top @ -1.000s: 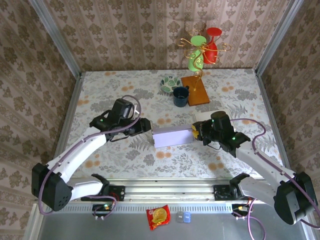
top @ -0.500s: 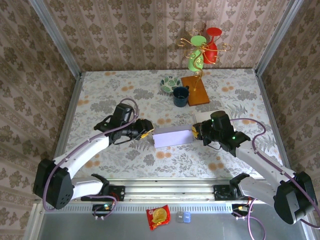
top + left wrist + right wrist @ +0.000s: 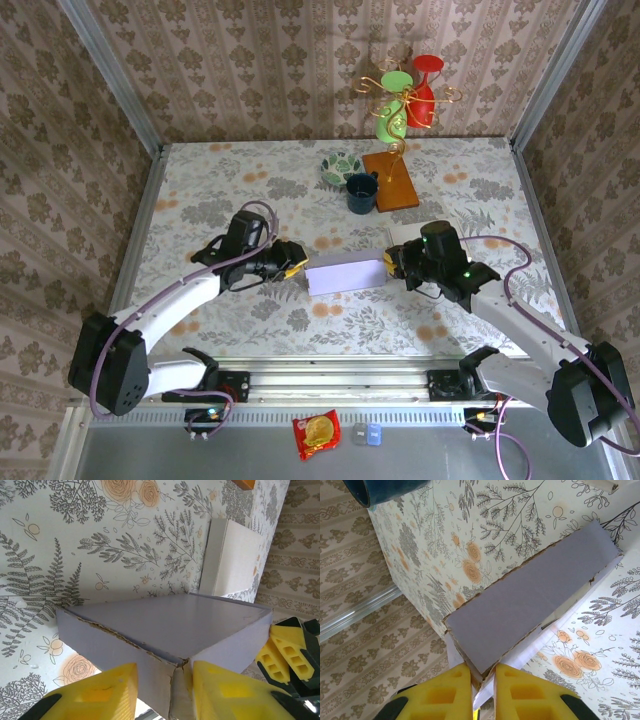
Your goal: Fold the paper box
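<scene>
While your right gripper [image 3: 482, 672] clamps one end of the lavender cardboard box [image 3: 345, 273], your left gripper [image 3: 164, 669] straddles the other, its grip unclear.

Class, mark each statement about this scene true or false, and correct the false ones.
1. The paper box lies between the left hand and the right hand. True.
2. The blue mug stands on the box. False: it stands farther back, apart from it.
3. The right hand's fingers pinch a flap at the box's end. True.
4. The snack packet lies beside the mug. False: it lies at the near edge, far from it.
</scene>
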